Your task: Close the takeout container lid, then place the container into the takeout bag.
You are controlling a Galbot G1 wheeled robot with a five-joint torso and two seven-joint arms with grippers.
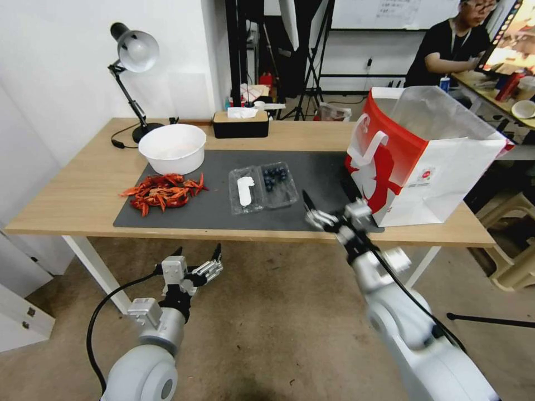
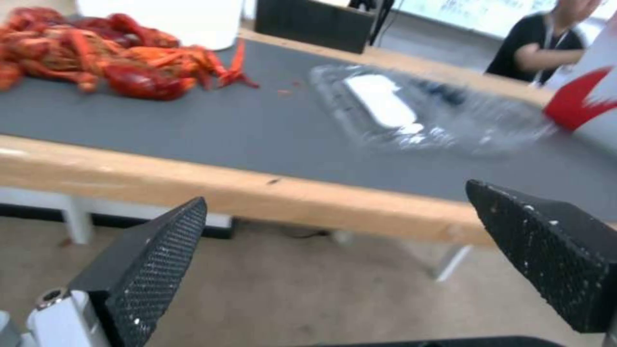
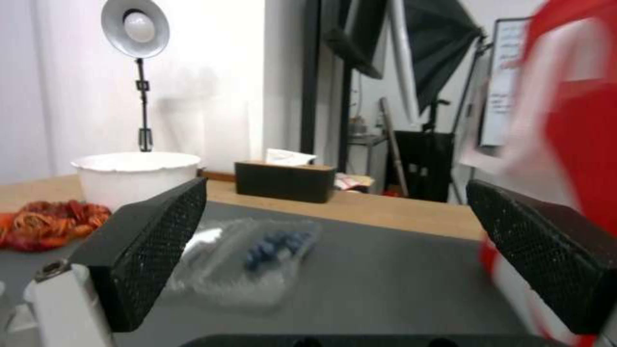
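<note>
On the mat, the takeout container (image 1: 263, 187) lies open with berries; both grippers gape, holding nothing.

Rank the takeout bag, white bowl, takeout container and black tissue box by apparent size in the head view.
1. takeout bag
2. white bowl
3. takeout container, lying open
4. black tissue box, close to the container's size, but farther from the camera, so uncertain.

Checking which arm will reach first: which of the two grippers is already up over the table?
The right gripper, open above the dark mat's front edge near the takeout bag. The left gripper, also open, is in front of the table's near edge.
</note>
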